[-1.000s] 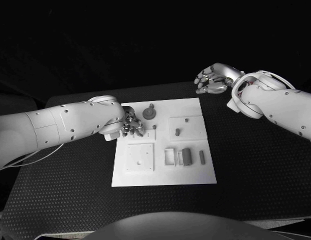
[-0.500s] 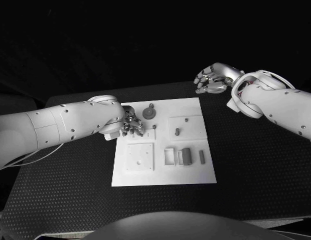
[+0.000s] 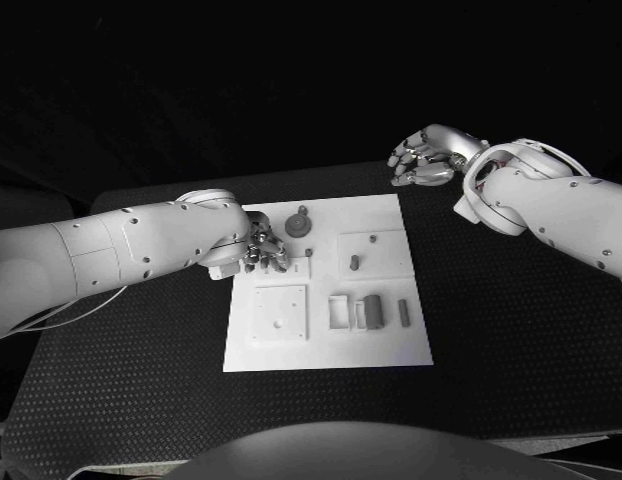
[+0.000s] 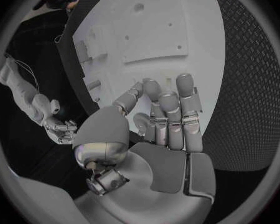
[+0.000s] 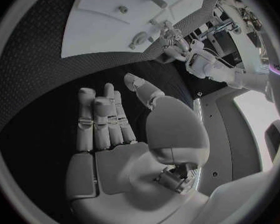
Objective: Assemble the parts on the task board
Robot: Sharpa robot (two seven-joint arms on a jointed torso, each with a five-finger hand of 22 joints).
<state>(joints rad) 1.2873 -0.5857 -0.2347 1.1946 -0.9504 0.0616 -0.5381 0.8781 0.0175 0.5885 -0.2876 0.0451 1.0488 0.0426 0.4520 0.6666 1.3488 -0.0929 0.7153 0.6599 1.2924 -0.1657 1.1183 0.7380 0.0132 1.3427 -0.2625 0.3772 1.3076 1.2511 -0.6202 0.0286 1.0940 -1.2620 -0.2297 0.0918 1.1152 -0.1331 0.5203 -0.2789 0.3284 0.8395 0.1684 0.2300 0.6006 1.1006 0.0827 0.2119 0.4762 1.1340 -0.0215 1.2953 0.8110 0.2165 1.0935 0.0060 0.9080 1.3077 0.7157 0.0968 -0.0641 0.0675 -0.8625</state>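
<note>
Two smooth white arm shells dotted with small dark screws end in the silver-grey jointed left hand (image 3: 264, 250) and right hand (image 3: 424, 160); thin cables loop at the right wrist.

The left arm reaches in from the left, its left hand (image 3: 264, 250) low, fingers (image 4: 175, 109) curled down together and most likely holding a small part; the right hand (image 3: 424, 160) hangs far right, fingers (image 5: 101, 119) loosely bent, empty.
</note>
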